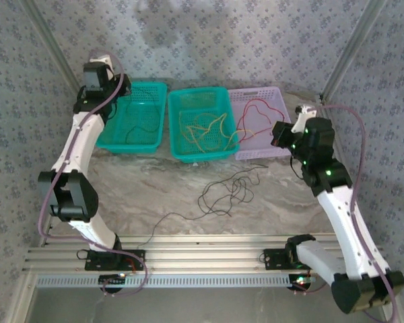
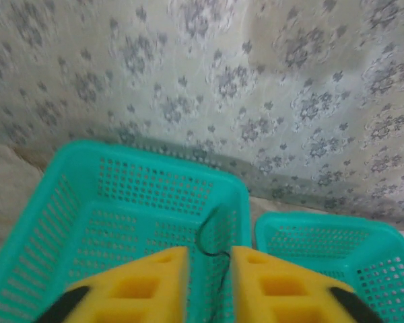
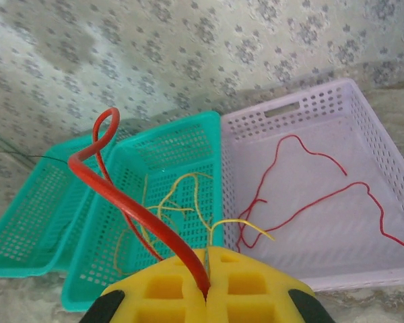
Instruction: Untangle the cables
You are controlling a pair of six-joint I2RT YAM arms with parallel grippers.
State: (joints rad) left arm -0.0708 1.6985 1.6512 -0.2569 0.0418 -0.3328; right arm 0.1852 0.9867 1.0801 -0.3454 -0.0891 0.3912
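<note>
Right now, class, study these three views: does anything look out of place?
Yes: a black cable lies tangled on the table, outside the baskets, and one yellow cable end pokes from the middle teal basket over into the lilac basket.

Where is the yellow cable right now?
In the top view the yellow cable lies bunched in the middle teal basket, between the left teal basket and the lilac basket.

Soft even light w/ faint shadows on backdrop [image 1: 209, 40]; wrist cams blurry, esp. near foreground.
</note>
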